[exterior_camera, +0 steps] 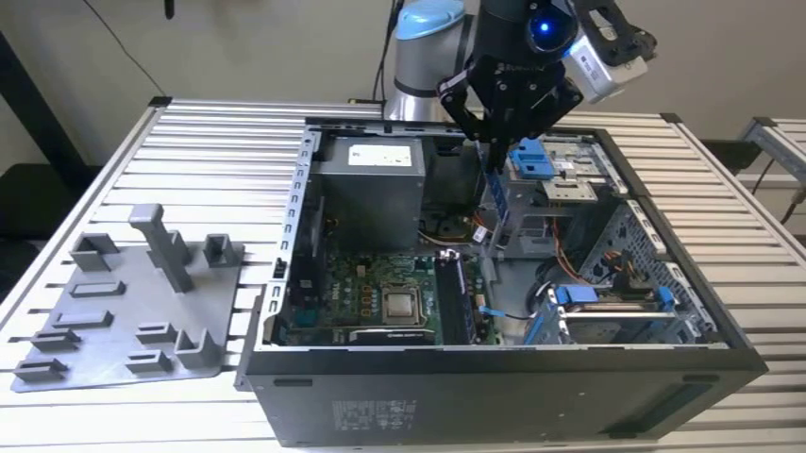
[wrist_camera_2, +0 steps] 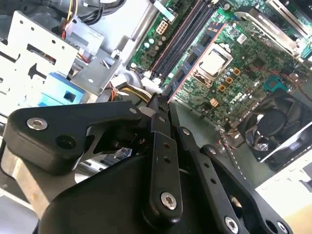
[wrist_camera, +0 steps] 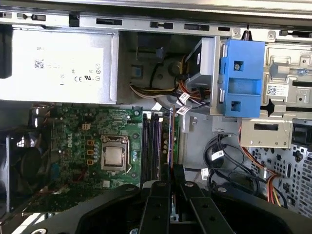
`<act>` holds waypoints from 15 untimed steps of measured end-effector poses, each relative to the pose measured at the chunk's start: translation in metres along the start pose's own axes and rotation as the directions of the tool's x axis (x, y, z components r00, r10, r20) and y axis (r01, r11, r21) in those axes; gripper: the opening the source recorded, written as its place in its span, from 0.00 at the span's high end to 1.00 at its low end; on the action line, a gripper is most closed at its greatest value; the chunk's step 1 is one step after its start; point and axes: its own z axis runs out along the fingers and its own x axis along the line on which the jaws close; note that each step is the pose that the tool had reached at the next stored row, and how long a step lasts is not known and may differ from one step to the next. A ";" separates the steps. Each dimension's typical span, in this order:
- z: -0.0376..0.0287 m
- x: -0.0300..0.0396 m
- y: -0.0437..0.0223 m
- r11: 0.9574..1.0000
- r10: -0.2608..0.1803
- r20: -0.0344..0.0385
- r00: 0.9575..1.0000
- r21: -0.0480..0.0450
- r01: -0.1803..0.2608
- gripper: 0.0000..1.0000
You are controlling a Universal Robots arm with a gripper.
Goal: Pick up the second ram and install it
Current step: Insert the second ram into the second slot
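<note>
The fingers pinch the second ram near its middle. It is held level in the gripper, the arm pointing straight down into the open computer case, near the memory slots. The power supply and a blue bracket flank it. A grey holder tray lies outside the case, at the exterior view's left.

gripper clamping second ram, over open computer
</note>
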 end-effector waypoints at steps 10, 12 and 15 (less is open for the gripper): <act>0.0031 -0.0022 -0.0023 1.000 0.001 -0.024 1.000 -0.004 -0.001 0.86; 0.0051 -0.0035 -0.0046 1.000 0.001 -0.024 1.000 -0.008 -0.001 0.86; 0.0085 -0.0046 -0.0089 1.000 0.002 -0.024 1.000 -0.013 -0.002 0.86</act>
